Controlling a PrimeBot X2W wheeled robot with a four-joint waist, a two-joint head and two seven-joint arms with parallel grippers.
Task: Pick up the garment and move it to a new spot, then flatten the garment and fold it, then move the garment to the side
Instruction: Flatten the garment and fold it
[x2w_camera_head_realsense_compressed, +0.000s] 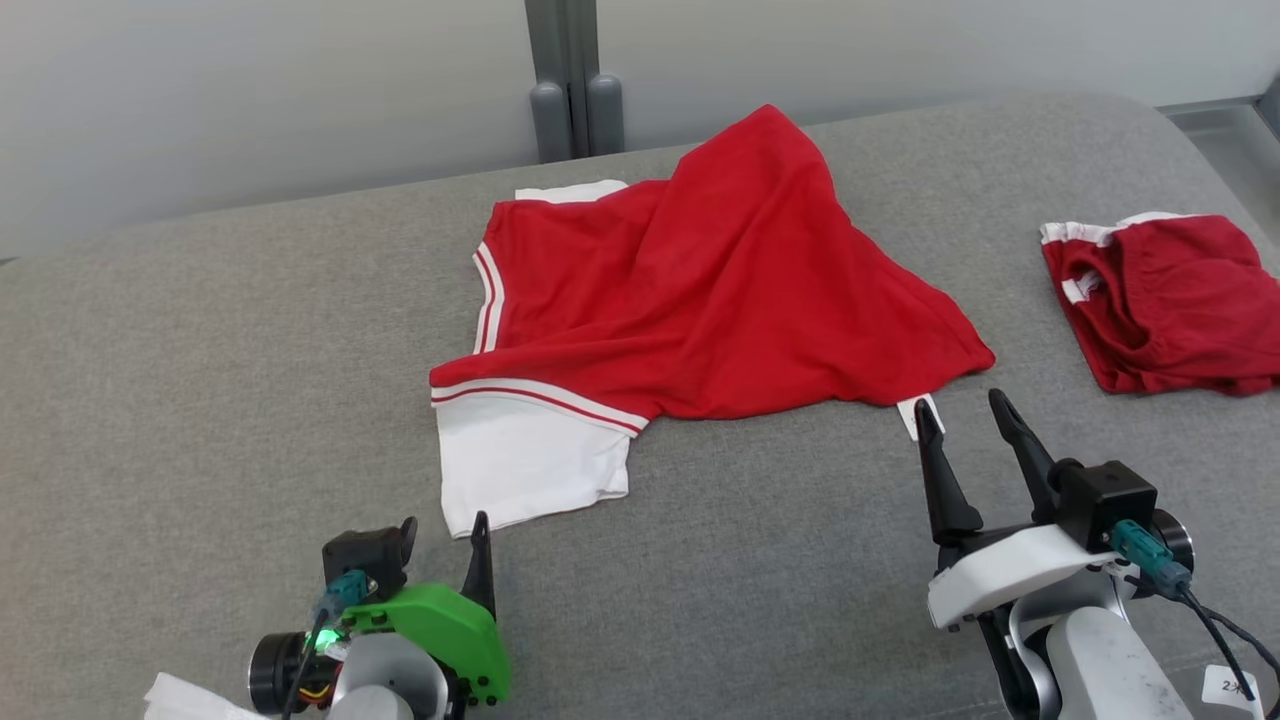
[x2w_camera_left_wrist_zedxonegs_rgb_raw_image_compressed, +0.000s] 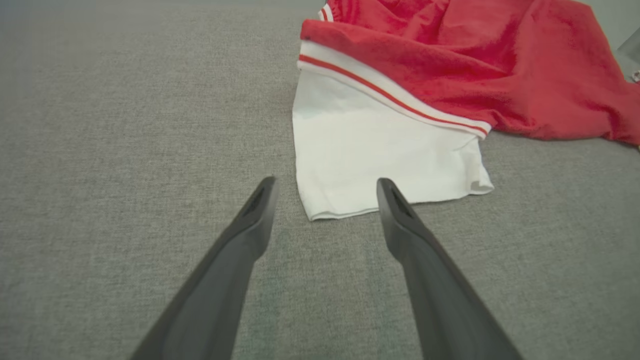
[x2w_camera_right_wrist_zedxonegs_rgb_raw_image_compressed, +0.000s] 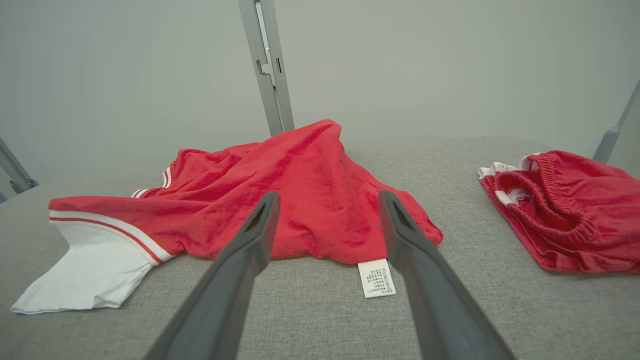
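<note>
The garment (x2w_camera_head_realsense_compressed: 700, 290) is a red top with white, red-striped sleeves, lying rumpled in the middle of the grey padded table (x2w_camera_head_realsense_compressed: 200, 380). Its white sleeve (x2w_camera_left_wrist_zedxonegs_rgb_raw_image_compressed: 375, 155) reaches toward me at the front left, and a white care label (x2w_camera_right_wrist_zedxonegs_rgb_raw_image_compressed: 376, 278) sticks out from its near right hem. My left gripper (x2w_camera_head_realsense_compressed: 443, 528) stands open just short of the sleeve's near edge (x2w_camera_left_wrist_zedxonegs_rgb_raw_image_compressed: 340, 212). My right gripper (x2w_camera_head_realsense_compressed: 960, 405) is open too, its fingertips either side of the label, just short of the hem (x2w_camera_right_wrist_zedxonegs_rgb_raw_image_compressed: 320, 250). Nothing is held.
A second red garment (x2w_camera_head_realsense_compressed: 1170, 300) with a white-trimmed elastic band lies bunched at the table's right edge. A grey post (x2w_camera_head_realsense_compressed: 570, 80) rises behind the table's far edge. Bare grey fabric stretches across the table's left and front.
</note>
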